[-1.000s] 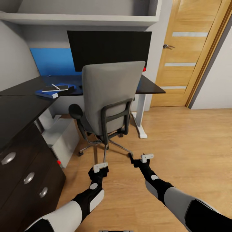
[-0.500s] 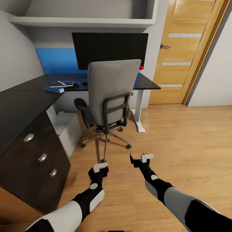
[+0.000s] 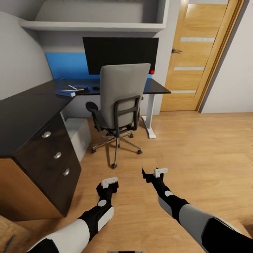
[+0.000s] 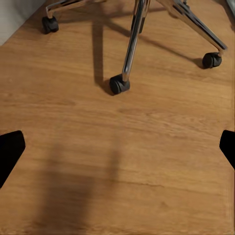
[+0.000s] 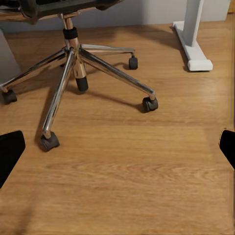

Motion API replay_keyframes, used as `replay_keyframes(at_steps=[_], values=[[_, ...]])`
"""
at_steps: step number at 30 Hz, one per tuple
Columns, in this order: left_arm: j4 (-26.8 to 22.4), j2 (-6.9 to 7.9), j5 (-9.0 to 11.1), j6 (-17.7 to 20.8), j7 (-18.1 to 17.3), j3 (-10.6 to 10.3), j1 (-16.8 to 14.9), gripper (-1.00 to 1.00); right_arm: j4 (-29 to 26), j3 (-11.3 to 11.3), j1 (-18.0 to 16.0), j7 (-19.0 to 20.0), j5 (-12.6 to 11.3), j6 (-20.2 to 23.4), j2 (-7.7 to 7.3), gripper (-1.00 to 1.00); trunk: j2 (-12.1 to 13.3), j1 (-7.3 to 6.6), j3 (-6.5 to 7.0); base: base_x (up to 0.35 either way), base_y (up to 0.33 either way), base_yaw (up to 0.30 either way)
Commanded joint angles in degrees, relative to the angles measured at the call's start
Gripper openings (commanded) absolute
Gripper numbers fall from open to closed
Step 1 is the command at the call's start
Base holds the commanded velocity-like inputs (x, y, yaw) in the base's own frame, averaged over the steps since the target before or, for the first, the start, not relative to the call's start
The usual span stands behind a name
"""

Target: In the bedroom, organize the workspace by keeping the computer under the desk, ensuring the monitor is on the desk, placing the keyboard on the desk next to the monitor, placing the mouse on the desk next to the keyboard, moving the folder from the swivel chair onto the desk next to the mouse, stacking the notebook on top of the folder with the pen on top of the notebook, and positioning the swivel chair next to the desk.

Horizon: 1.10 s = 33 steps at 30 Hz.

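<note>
In the head view the camera has drawn back: the swivel chair [image 3: 121,102] and the surface [image 3: 31,109] look smaller, with more oak floor [image 3: 196,147] showing. The chair stands at the surface's front edge, before the monitor [image 3: 120,55]. The folder [image 3: 68,92], with what seems the notebook on it, lies near the inner corner. Left pincer [image 3: 109,181] and right pincer [image 3: 157,172] hang over the floor as before. Both wrist views show wide-open, empty pincers.

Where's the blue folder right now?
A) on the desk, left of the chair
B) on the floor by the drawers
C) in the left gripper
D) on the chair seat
A: the folder lies flat on the black desk, left of the swivel chair, with a grey notebook stacked on it.
</note>
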Motion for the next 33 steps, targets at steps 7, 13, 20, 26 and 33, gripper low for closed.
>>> replay_keyframes(at_steps=[7, 13, 20, 26, 33], values=[[0.1, 0.0, 0.5, -0.4, 0.3, -0.5, -0.1, 1.0, 0.1, 0.5, -0.1, 0.0, -0.6, -0.2, -0.02, 1.0, 0.0, -0.1, 0.4, -0.335, 0.0, 0.0], [0.1, 0.0, 0.5, -0.4, 0.3, -0.5, -0.1, 1.0, 0.1, 0.4, -0.1, 0.0, -0.6, -0.3, -0.03, 1.0, 0.1, -0.25, 1.73, -0.22, 0.0, 0.0], [0.1, 0.0, 0.5, -0.4, 0.3, -0.5, -0.1, 1.0, 0.1, 0.4, -0.1, 0.0, -0.6, -0.3, -0.03, 1.0, 0.2, -0.43, 3.28, -0.04, 0.0, 0.0], [0.1, 0.0, 0.6, -0.4, 0.4, -0.5, -0.1, 1.0, 0.1, 0.4, -0.1, 0.0, -0.6, -0.3, -0.03, 1.0, 0.3, -0.59, 4.61, -0.002, 0.0, 0.0], [0.1, 0.0, 0.6, -0.3, 0.5, -0.4, -0.1, 1.0, 0.1, 0.4, -0.1, 0.0, -0.5, -0.3, -0.03, 1.0, 1.5, -1.35, 6.03, 0.0, 0.0, 0.0]])
